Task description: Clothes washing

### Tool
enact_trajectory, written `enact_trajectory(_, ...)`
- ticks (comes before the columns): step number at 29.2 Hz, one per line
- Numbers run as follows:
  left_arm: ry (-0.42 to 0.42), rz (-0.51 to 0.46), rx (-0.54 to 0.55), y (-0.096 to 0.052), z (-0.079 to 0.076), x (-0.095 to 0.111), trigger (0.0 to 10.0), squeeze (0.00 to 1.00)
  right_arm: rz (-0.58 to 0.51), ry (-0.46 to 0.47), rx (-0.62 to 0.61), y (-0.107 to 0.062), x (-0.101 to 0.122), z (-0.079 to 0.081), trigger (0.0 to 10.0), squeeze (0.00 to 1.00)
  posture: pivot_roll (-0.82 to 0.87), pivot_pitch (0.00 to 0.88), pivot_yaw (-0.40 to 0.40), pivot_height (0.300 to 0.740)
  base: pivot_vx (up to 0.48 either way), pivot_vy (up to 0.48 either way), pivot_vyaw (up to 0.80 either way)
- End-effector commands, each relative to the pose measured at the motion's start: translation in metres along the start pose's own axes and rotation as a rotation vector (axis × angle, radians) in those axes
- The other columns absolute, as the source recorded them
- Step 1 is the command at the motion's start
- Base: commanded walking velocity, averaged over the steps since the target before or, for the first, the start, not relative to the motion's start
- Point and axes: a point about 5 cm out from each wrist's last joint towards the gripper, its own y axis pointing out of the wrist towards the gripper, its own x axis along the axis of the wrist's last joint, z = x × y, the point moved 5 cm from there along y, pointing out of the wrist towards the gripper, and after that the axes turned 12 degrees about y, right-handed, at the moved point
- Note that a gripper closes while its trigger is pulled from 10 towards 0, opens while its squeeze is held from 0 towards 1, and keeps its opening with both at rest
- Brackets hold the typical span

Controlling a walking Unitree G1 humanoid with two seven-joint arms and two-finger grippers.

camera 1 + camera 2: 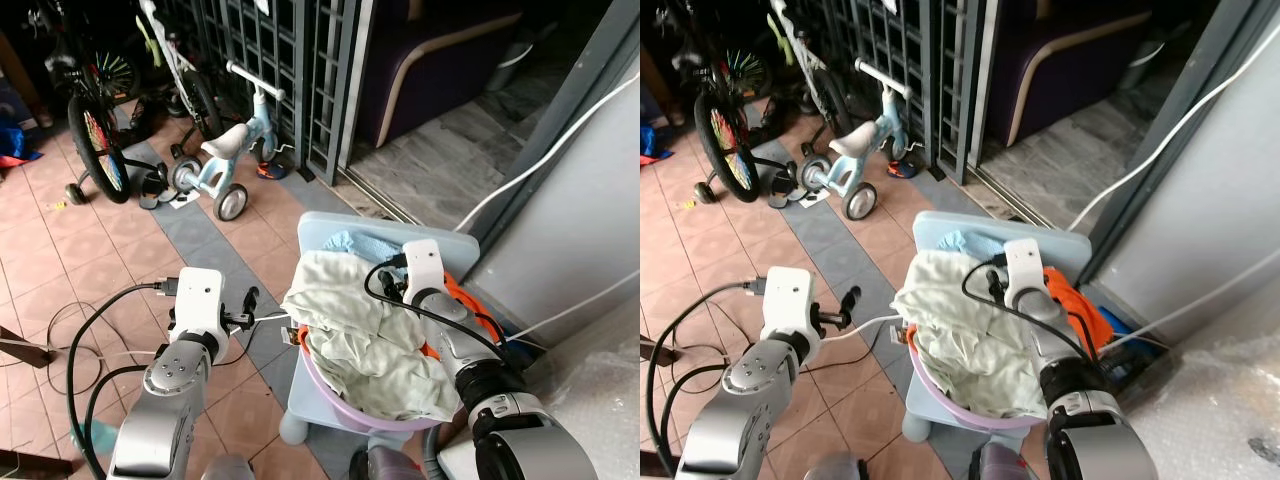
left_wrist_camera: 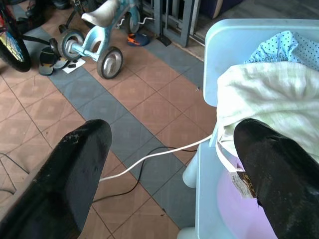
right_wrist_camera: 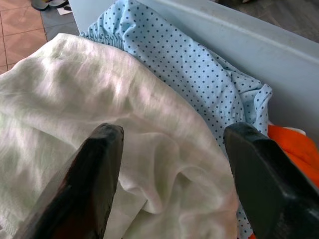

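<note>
Laundry (image 1: 360, 330) was heaped in a lilac basin (image 1: 345, 408) that stood on a pale blue stool (image 1: 320, 235), probably so that the robot could reach the clothes without bending to the floor. The pile rose above the basin's rim. A big cream cloth (image 3: 99, 114) lay on top, a blue dotted cloth (image 3: 199, 79) was behind it toward the stool's back edge, and an orange piece (image 3: 294, 149) showed at the far side, next to the grey wall.

The right gripper (image 3: 174, 174) hung just over the cream cloth, near where it met the dotted one. Its two fingers (image 3: 99, 169) were spread wide, one on each side of a fold, and held nothing. I judged that it was placed to come down and pinch this top layer first, because that cloth covered the rest.

The left gripper (image 2: 169, 169) waited beside the stool's left edge, over the tiled floor, also wide apart and empty. One of its fingers (image 2: 269, 164) was close to the hanging edge of the cream cloth and a small label there, but I could not tell if it touched. A white cable (image 2: 149, 157) ran across the floor below. A small tricycle (image 1: 225, 165) stood well apart.
</note>
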Motion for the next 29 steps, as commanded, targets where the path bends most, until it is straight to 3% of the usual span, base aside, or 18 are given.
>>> enact_trajectory(1, 0.003, 0.005, 0.000, -0.003, 0.001, 0.000, 10.0, 0.00, 0.033, -0.029, 0.063, 0.001, 0.003, 0.002, 10.0, 0.00, 0.09, 0.034, -0.035, 0.740, 0.000, 0.000, 0.00)
enact_trajectory(7, -0.003, 0.025, -0.004, -0.003, -0.001, -0.005, 10.0, 0.00, 0.078, -0.123, 0.206, 0.001, -0.001, 0.023, 10.0, 0.00, 0.09, 0.032, -0.038, 0.740, 0.000, 0.000, 0.00)
enact_trajectory(10, 0.000, 0.026, -0.032, -0.002, -0.007, -0.003, 10.0, 0.00, 0.081, -0.176, 0.213, 0.009, -0.001, 0.046, 10.0, 0.00, 0.11, 0.044, -0.048, 0.740, 0.000, 0.000, 0.00)
enact_trajectory(12, -0.003, 0.017, -0.055, -0.003, -0.011, 0.000, 10.0, 0.00, 0.128, -0.114, 0.168, 0.014, -0.013, 0.064, 10.0, 0.00, 0.13, 0.050, -0.058, 0.740, 0.000, 0.000, 0.00)
enact_trajectory(17, -0.001, 0.011, -0.066, -0.011, -0.014, 0.001, 10.0, 0.00, 0.189, 0.003, 0.142, 0.013, -0.030, 0.070, 9.6, 0.00, 0.15, 0.069, -0.076, 0.740, 0.000, 0.000, 0.00)
enact_trajectory(18, 0.002, 0.010, -0.066, -0.012, -0.014, 0.001, 10.0, 0.00, 0.183, 0.039, 0.130, 0.013, -0.030, 0.069, 0.0, 0.00, 0.15, 0.077, -0.080, 0.740, 0.000, 0.000, 0.00)
enact_trajectory(20, 0.003, 0.009, -0.066, -0.013, -0.014, 0.000, 10.0, 0.00, 0.177, 0.059, 0.123, 0.014, -0.029, 0.068, 0.0, 0.00, 0.15, 0.077, -0.080, 0.740, 0.000, 0.000, 0.00)
enact_trajectory(24, -0.003, 0.017, -0.055, -0.018, -0.013, -0.003, 10.0, 0.00, 0.141, -0.054, 0.136, 0.015, -0.024, 0.071, 0.0, 0.00, 0.14, 0.097, -0.095, 0.740, 0.000, 0.000, 0.00)
enact_trajectory(29, 0.007, 0.005, -0.050, -0.015, -0.015, 0.001, 10.0, 0.00, 0.126, -0.058, 0.166, 0.016, -0.017, 0.083, 0.0, 0.00, 0.13, 0.097, -0.105, 0.740, 0.000, 0.000, 0.00)
